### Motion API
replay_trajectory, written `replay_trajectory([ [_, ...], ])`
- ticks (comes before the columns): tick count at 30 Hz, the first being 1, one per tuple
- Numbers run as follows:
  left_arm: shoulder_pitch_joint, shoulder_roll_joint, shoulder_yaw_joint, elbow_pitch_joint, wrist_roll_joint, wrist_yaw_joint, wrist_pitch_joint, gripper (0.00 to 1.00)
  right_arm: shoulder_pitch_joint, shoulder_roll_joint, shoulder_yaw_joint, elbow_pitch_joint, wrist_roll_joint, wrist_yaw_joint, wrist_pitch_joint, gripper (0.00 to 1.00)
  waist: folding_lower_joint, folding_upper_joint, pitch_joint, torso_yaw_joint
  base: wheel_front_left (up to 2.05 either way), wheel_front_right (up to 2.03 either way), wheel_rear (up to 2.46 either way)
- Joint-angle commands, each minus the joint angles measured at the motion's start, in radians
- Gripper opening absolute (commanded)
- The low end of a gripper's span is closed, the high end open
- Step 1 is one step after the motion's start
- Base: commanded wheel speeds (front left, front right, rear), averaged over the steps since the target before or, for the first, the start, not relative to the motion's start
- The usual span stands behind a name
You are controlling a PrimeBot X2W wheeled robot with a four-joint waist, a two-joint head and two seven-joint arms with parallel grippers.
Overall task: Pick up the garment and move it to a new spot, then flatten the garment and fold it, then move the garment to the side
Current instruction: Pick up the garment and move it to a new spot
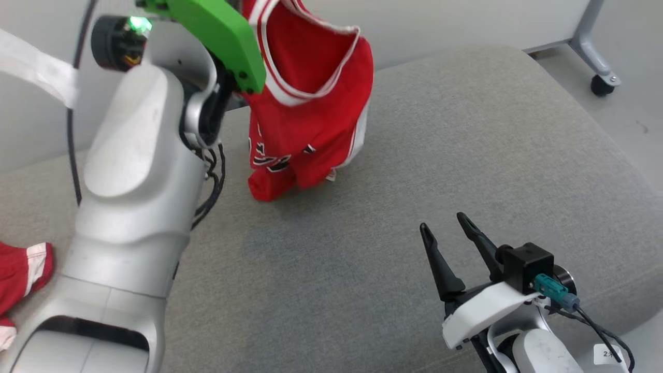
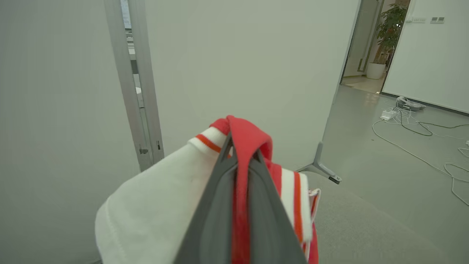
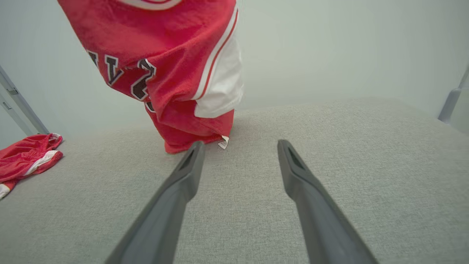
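My left gripper [image 2: 241,146] is raised high, its jaws pressed together on a red band of the jersey [image 1: 311,119]; in the left wrist view the cloth is pinched between my two dark fingers [image 2: 216,205] and loops over their tips, with white and red-striped trim spilling to either side; the jersey hangs from that grip, bunched and twisted, red with white edging and dark lettering low down; its lowest folds hang just above the grey pad [image 1: 466,155], on the pad's far side, left of middle; my silver left arm [image 1: 134,181] rises just beside it in the head view; my right gripper [image 1: 443,221] sits low at the near right, over the pad, jaws spread wide and holding nothing, pointing toward the jersey; in the right wrist view the hem lies just beyond one fingertip [image 3: 196,148]; whether they touch I cannot tell; a second red cloth [image 1: 23,269] lies at the pad's left edge, well apart from the jersey.
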Motion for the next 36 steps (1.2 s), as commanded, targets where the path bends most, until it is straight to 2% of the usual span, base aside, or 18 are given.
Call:
replay_trajectory([
  [1, 0.03, -0.002, -0.015, 0.016, 0.001, -0.002, -0.01, 0.0, -0.018, -0.001, -0.001, -0.006, 0.006, 0.0, -0.005, 1.0, 0.0, -0.0001, 0.054, -0.062, 0.0, 0.0, 0.0],
  [8, 0.196, -0.012, -0.098, 0.126, -0.012, -0.01, -0.077, 0.0, -0.021, -0.001, -0.02, 0.004, 0.012, 0.0, -0.024, 1.0, 0.0, -0.0001, 0.085, -0.061, 0.0, 0.0, 0.0],
  [9, 0.216, -0.013, -0.113, 0.137, -0.009, -0.014, -0.088, 0.03, -0.021, -0.001, -0.024, 0.005, 0.012, 0.0, -0.025, 1.0, 0.0, -0.0001, 0.088, -0.057, 0.0, 0.0, 0.0],
  [10, 0.245, -0.014, -0.122, 0.149, -0.018, -0.016, -0.107, 0.47, -0.023, -0.001, -0.026, 0.008, 0.015, 0.0, -0.025, 1.0, 0.0, -0.0001, 0.088, -0.052, 0.0, 0.0, 0.0],
  [12, 0.283, -0.014, -0.14, 0.165, -0.033, -0.021, -0.142, 1.0, -0.031, -0.001, -0.027, 0.01, 0.02, 0.0, -0.03, 1.0, 0.0, -0.0001, 0.089, -0.04, 0.0, 0.0, 0.0],
  [17, 0.354, -0.014, -0.158, 0.164, -0.062, -0.044, -0.243, 1.0, -0.032, -0.002, -0.039, 0.019, 0.017, 0.0, -0.04, 1.0, 0.0, -0.0001, 0.073, -0.003, 0.0, 0.0, 0.0],
  [24, 0.478, 0.014, -0.085, 0.065, -0.117, -0.054, -0.428, 1.0, -0.002, -0.001, -0.093, 0.025, 0.006, 0.0, -0.038, 1.0, 0.0, -0.0001, 0.031, 0.095, 0.0, 0.0, 0.0],
  [31, 0.633, 0.086, 0.006, -0.124, -0.082, -0.003, -0.471, 1.0, 0.019, -0.002, -0.124, 0.014, -0.01, 0.0, -0.025, 1.0, 0.0, -0.0001, -0.009, 0.185, 0.0, 0.0, 0.0],
  [36, 0.767, 0.115, 0.067, -0.281, -0.02, 0.028, -0.469, 1.0, 0.034, -0.002, -0.158, 0.013, -0.001, 0.0, -0.028, 1.0, 0.0, -0.0001, -0.027, 0.235, 0.0, 0.0, 0.0],
])
